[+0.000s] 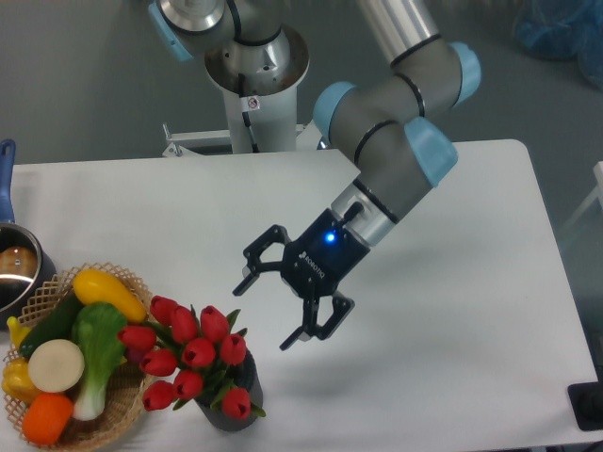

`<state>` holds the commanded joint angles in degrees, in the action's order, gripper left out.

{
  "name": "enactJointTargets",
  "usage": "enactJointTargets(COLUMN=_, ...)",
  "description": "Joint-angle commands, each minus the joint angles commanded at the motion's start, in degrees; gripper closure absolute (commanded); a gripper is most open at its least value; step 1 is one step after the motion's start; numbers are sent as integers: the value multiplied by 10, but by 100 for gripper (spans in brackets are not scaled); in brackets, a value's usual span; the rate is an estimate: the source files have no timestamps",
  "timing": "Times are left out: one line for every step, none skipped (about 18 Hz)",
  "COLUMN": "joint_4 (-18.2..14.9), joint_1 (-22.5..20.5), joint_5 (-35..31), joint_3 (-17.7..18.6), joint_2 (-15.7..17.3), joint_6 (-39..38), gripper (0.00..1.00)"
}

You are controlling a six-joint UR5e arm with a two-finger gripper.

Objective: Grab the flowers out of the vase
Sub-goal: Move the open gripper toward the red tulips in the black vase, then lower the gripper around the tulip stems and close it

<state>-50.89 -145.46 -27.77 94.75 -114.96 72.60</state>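
The flowers (193, 356), a bunch of red tulips with green leaves, stand in the vase (236, 407), a small dark ribbed cylinder near the table's front left. Only the right side of the vase shows below the blooms. My gripper (266, 313) hangs open just above and to the right of the tulips, fingers spread and pointing down-left toward them. Nothing is between its fingers, and it is not touching the flowers.
A wicker basket (127, 411) of vegetables sits right against the flowers on the left. A steel pot (17, 273) with a blue handle (7, 179) is at the left edge. The arm's base (254, 85) stands behind the white table (452, 311).
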Motion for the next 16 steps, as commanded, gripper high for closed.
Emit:
enactJointTargets(joint_4=0, joint_1=7, joint_5=2, joint_3=0, joint_2=-2, joint_6=-1, gripper=3)
enactJointTargets(joint_4=0, joint_1=11, joint_5=5, joint_3=0, joint_2=-4, joint_6=-1, gripper=3)
enactJointTargets(joint_4=0, joint_1=13, joint_5=15, joint_3=0, joint_2=-7, joint_6=-1, gripper=3)
enactJointTargets(joint_4=0, joint_1=14, joint_5=25, joint_3=0, joint_2=-11, joint_6=-1, gripper=3)
enactJointTargets(joint_4=0, joint_1=14, joint_5=33, joint_3=0, joint_2=-12, joint_6=-1, gripper=3)
enactJointTargets(joint_4=0, joint_1=15, joint_5=41, joint_3=0, joint_2=-14, joint_6=-1, gripper=3)
enactJointTargets(joint_4=0, joint_1=15, joint_5=47, joint_3=0, joint_2=-15, joint_6=-1, gripper=3)
enactJointTargets(joint_4=0, joint_1=16, joint_5=52, joint_3=1, joint_2=-15, joint_6=-1, gripper=3)
enactJointTargets(joint_4=1, joint_1=21, joint_5=63, joint_3=0, joint_2=-15, joint_6=-1, gripper=3)
enactJointTargets(joint_4=1, joint_1=23, joint_5=69, joint_3=0, joint_2=-14, joint_6=-1, gripper=3)
enactJointTargets(joint_4=1, joint_1=24, joint_5=69, joint_3=0, joint_2=-15, joint_6=-1, gripper=4)
enactJointTargets(joint_4=1, joint_1=24, joint_5=69, joint_3=0, joint_2=-15, joint_6=-1, gripper=7)
enactJointTargets(joint_4=1, joint_1=25, joint_5=69, joint_3=0, joint_2=-15, joint_6=-1, gripper=19)
enactJointTargets(joint_4=1, joint_1=24, joint_5=69, joint_3=0, joint_2=-15, joint_6=-1, gripper=29)
enactJointTargets(joint_4=1, joint_1=24, joint_5=69, joint_3=0, joint_2=-16, joint_6=-1, gripper=40)
enactJointTargets(joint_4=1, joint_1=24, joint_5=69, joint_3=0, joint_2=-15, joint_6=-1, gripper=51)
